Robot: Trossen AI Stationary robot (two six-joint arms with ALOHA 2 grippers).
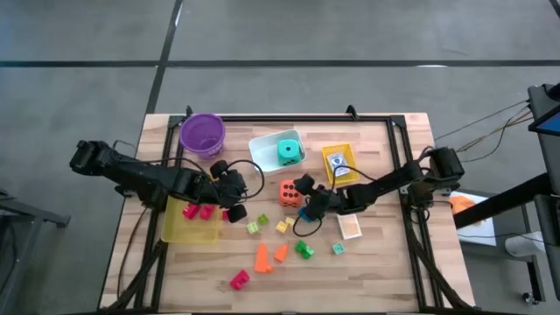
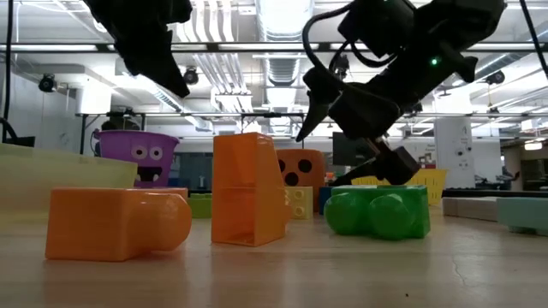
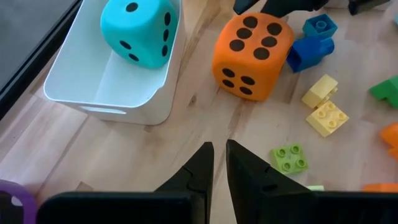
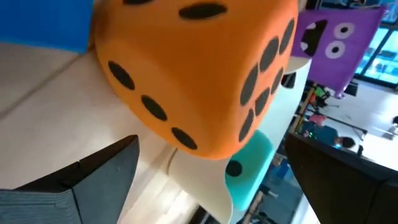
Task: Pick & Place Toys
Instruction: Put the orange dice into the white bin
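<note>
Here we see the right gripper (image 1: 302,199) spread wide and empty, just right of the orange die (image 1: 290,192) at mid-table. The left gripper (image 1: 238,199), nearly shut and holding nothing, hangs by the yellow tray (image 1: 175,229). The teal die (image 1: 287,151) sits in the white tray (image 1: 262,147); blocks (image 1: 304,249) lie scattered nearer.

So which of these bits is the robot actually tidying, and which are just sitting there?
Part of the job:
orange die, with the open right gripper beside it
teal die
small blocks, e.g. green block
card
left gripper, shut and empty

Just lying about:
purple bowl
white tray
yellow trays
</note>
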